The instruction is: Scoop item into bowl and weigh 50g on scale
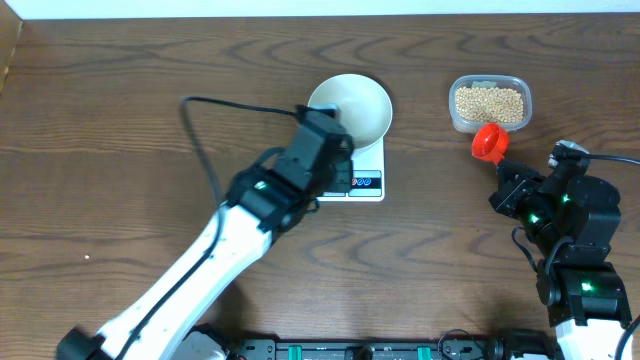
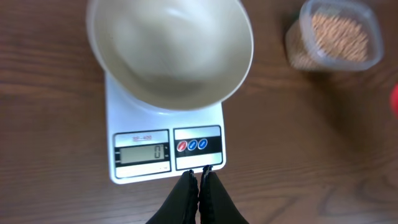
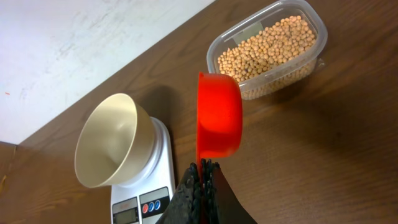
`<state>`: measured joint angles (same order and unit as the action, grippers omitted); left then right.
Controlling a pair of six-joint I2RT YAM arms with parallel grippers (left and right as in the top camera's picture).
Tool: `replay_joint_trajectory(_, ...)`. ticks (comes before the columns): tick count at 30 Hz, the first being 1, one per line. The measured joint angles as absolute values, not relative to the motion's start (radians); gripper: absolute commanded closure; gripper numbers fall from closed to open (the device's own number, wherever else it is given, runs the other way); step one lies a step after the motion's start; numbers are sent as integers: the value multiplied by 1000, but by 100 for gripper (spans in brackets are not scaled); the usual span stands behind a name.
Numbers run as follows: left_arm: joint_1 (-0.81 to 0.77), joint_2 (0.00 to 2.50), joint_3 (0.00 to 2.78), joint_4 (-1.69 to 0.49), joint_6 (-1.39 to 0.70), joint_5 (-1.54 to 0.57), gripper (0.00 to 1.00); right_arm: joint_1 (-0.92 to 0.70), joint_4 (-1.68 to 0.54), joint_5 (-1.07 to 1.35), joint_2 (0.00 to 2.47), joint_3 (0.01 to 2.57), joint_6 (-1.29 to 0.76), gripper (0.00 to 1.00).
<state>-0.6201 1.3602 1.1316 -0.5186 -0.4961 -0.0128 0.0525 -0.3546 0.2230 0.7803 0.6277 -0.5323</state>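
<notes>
Bowl (image 2: 171, 50) is already sat on the scale (image 2: 165, 119) and looks empty; display is read as 0, so the taring seems to be sorted. The left pincer (image 2: 200, 177) is seen shut on nothing, tips together in the air well above the scale. The right pincer (image 3: 203, 167) is clamped on the handle of a red scoop (image 3: 219, 115); no beans can be spotted in it. The beans (image 3: 267, 50) are all heaped in the clear tub (image 3: 281, 84) on the surface, off to the right of the scale and just past the scoop.

So the step in hand is judged to be the first scoop, not begun yet. Next the scoop's mouth would need to be tipped down into the heap, filled, levelled, then carried across to the bowl without spilling; the left arm should probably be backed off so the scale isn't nudged.
</notes>
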Motion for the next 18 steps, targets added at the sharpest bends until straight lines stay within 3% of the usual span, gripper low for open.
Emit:
replay_joint_trajectory(11, -408, 1322, 1132, -537, -496, -13, 93, 52, -327, 208, 780, 627, -532, 99)
replay_joint_trajectory(18, -219, 1322, 1132, -459, -495, -13, 93, 52, -161, 202, 819, 629, -530, 99)
